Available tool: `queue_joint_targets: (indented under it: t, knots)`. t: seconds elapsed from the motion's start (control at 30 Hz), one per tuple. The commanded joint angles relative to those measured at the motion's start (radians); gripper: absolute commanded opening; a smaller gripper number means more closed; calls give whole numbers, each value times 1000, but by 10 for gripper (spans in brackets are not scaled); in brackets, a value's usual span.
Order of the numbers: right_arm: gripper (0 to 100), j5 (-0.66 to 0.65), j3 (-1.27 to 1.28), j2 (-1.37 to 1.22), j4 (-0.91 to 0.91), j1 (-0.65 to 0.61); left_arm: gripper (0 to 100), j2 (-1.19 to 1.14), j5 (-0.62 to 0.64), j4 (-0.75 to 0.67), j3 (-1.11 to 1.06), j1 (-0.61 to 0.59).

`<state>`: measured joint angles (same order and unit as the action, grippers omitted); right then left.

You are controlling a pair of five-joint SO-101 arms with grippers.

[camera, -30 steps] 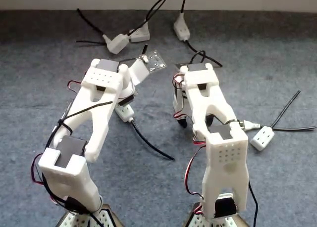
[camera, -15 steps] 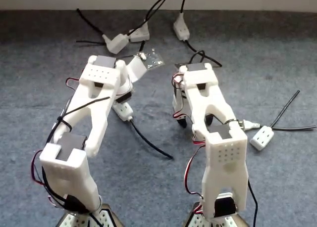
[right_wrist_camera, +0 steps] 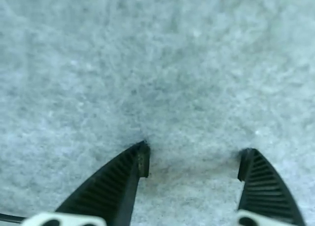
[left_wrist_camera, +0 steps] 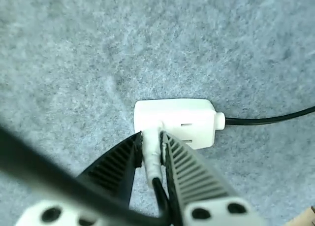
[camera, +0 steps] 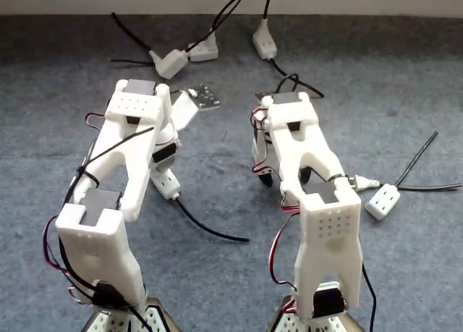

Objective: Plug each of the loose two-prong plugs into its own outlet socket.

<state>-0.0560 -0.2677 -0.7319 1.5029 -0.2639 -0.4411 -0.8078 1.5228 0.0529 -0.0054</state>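
Observation:
My left gripper point(left_wrist_camera: 151, 146) is shut on a small white two-prong plug point(left_wrist_camera: 151, 154). The plug's front end meets the face of a white outlet socket point(left_wrist_camera: 174, 120) lying on the carpet, and its prongs are hidden. In the high view this socket point(camera: 168, 184) lies under the left arm, with its black cord point(camera: 210, 232) trailing to the right. My right gripper point(right_wrist_camera: 193, 162) is open, tips down on bare grey carpet, nothing between its fingers. Another white socket point(camera: 383, 200) lies to the right of the right arm, with a plug point(camera: 363, 181) beside it.
Two more white sockets point(camera: 172, 63) point(camera: 204, 51) and a white plug piece point(camera: 265, 41) lie at the back with black cords. Thin black cables point(camera: 416, 162) run off to the right. Grey carpet covers the floor; a pale wall edge runs along the back.
The left arm has swung left and drawn back toward the front, taking the plug, the socket and its cord along. The right arm has not moved.

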Motion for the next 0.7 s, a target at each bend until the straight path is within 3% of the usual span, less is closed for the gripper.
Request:
queue_joint_targets:
  t: [0.0,0.2,0.33,0.47,0.67]
  knots:
    - [289,-9,33,-7,-12,12,6,-8,0,-20,-58,10]
    - [289,-11,33,-7,-12,12,16,-10,0,-40,-85,13]
    - [289,-11,33,-7,-12,12,122,-1,43,-40,-30,13]
    - [289,-11,33,-7,-12,12,172,-1,150,-31,125,12]
    - [289,-14,33,-7,-12,10,201,1,161,112,467,22]
